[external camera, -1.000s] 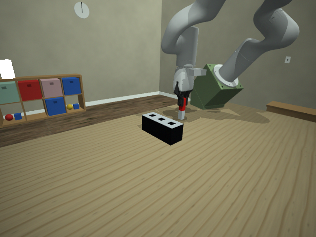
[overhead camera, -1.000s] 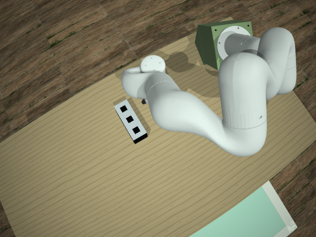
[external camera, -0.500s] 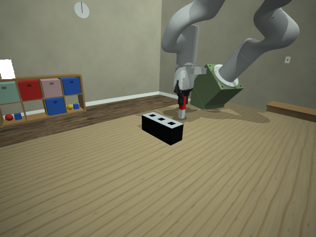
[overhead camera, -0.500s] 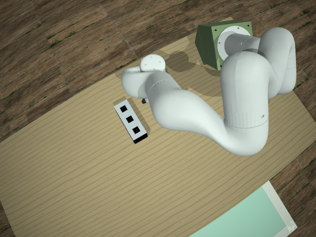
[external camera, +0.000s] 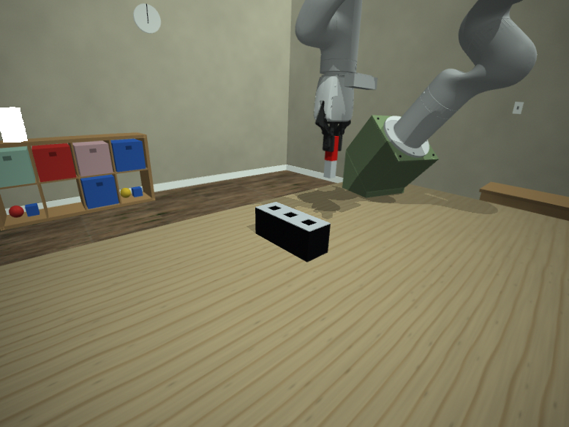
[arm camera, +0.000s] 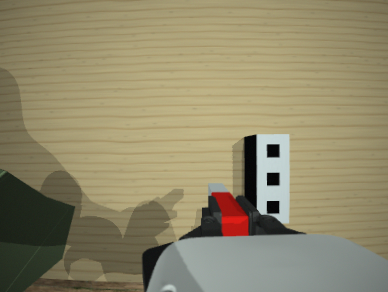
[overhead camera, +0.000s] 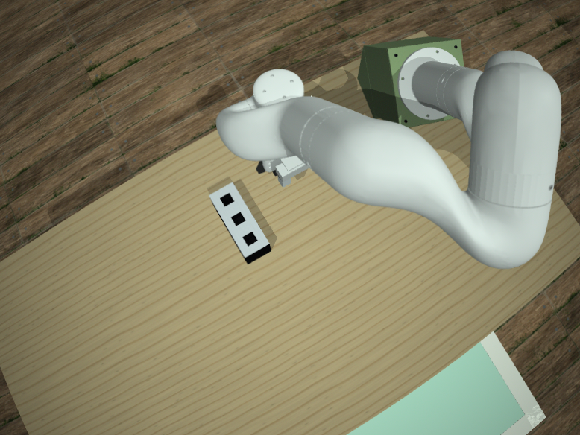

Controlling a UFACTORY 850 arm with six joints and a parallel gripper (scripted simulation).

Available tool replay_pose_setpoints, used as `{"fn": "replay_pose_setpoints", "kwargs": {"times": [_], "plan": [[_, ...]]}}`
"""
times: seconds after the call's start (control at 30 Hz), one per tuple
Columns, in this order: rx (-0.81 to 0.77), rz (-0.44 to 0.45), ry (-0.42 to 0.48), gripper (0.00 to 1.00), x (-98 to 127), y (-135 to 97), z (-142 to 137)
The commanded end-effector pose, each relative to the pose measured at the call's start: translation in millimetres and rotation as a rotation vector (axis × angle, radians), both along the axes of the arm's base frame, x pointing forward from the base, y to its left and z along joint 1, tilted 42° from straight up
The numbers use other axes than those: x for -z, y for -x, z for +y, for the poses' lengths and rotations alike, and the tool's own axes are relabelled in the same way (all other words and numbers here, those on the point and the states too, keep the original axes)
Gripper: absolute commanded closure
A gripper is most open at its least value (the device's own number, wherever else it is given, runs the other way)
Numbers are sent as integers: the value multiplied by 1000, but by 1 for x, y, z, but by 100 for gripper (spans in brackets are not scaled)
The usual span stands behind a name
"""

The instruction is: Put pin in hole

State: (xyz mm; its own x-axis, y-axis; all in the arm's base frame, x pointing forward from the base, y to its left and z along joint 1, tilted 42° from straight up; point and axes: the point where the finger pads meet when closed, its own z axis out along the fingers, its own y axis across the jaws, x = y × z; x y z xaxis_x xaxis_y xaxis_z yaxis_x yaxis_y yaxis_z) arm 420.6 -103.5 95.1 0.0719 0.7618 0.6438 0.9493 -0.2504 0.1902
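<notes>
From above, the arm (overhead camera: 374, 154) hides nearly all of the gripper (overhead camera: 281, 172), and the pin cannot be made out there; what this view gives instead is the layout of the bench (overhead camera: 234, 328): the block (overhead camera: 239, 219) lies toward the far long edge, its grey top face carrying three square holes in a row, and the green pedestal (overhead camera: 379, 79) sits at the far right corner. The exterior view supplies what the top view lacks: the gripper (external camera: 331, 142) hangs pointing straight down, well above the bench surface and clear of the block (external camera: 292, 229), between it and the pedestal (external camera: 377, 165). The pin (external camera: 330, 161) hangs upright below the gripper, red end up, its grey lower part pointing at the bench and touching nothing. The block's sides read black here and its top grey, with all three holes open. The wrist view looks down along the pin (arm camera: 230, 212) and shows the grip itself: the two dark fingers are closed narrow on the red part, one on each side, with the grey end showing beyond them. In that view the block (arm camera: 272, 177) lies just beside the pin, apart from it, so the pin is over bare bench and not over any hole.
</notes>
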Motion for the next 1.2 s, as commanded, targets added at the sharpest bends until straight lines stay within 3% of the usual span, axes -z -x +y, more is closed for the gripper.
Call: {"fn": "replay_pose_setpoints", "kwargs": {"times": [0.0, 0.53, 0.57, 0.67, 0.73, 1.1, 1.13, 1.17], "plan": [[1, -2, 2, 100, -52, 22, -43], [1, -2, 2, 100, -52, 22, -43], [1, -2, 2, 100, -45, -37, -81], [1, -2, 2, 100, -45, -43, -86], [1, -2, 2, 100, -42, -69, -102], [1, -2, 2, 100, -42, -70, -103], [1, -2, 2, 100, -38, -102, -124], [1, -2, 2, 100, -38, -102, -124]]}}
